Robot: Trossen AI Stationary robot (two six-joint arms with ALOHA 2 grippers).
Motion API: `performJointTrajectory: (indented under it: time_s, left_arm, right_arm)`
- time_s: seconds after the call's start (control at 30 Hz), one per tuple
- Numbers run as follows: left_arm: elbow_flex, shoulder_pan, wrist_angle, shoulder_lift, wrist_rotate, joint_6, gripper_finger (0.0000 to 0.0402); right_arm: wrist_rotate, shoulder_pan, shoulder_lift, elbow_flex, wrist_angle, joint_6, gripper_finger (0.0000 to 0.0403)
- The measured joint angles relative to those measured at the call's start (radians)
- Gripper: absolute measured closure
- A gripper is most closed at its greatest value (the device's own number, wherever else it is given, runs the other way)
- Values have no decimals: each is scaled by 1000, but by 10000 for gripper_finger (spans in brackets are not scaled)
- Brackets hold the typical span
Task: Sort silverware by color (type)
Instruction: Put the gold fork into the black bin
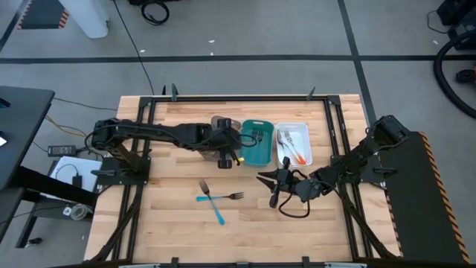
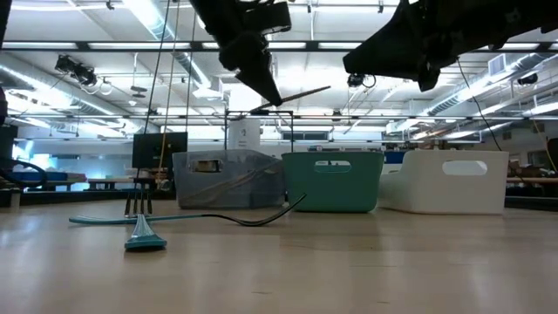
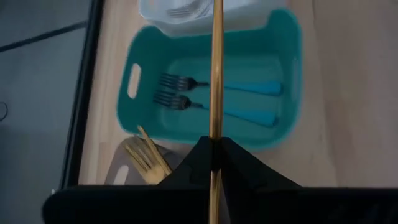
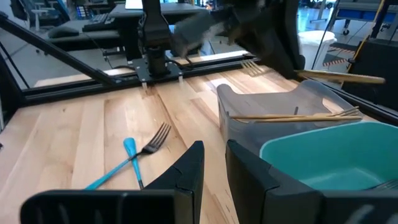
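High: our left gripper (image 1: 224, 152) at 12 o'clock, over the grey tray (image 1: 216, 123).
Left wrist: fingers clenched on a gold utensil (image 3: 216, 68).
Low: blue-handled forks (image 2: 144, 228) wait on the table (image 2: 349, 270).
Right wrist: right gripper (image 4: 214, 163) parted, empty.
Next we need a drop into grey.

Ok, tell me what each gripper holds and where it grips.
The left gripper pinches a gold utensil partway along its length. The right gripper holds nothing.

Left claw (image 1: 225, 155) clamped shut — right claw (image 1: 272, 189) empty, fingers parted
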Motion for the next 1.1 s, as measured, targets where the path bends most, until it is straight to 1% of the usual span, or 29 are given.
performJointTrajectory:
  time_s: [0.23, 0.43, 0.57, 0.67, 0.9, 1.0, 1.1]
  left_arm:
    - [-126, 34, 156, -31, 6, 8, 374]
    - [-185, 56, 287, -32, 9, 8, 374]
    - [-228, 73, 358, -32, 38, -7, 374]
    - [-264, 85, 422, -32, 41, -14, 374]
    - [-324, 109, 511, -32, 41, -43, 374]
    - [-364, 113, 542, -43, 41, -63, 374]
    - [-411, 115, 611, -56, 40, -87, 374]
  right_arm:
    - [0, 0, 0, 0, 2, -4, 328]
    - [0, 0, 0, 0, 2, -7, 328]
    - [0, 0, 0, 0, 2, -7, 328]
    - [0, 0, 0, 0, 0, -8, 328]
    - [-1, 0, 0, 0, -2, -7, 328]
    - [-1, 0, 0, 0, -3, -7, 328]
    - [-1, 0, 0, 0, -5, -7, 328]
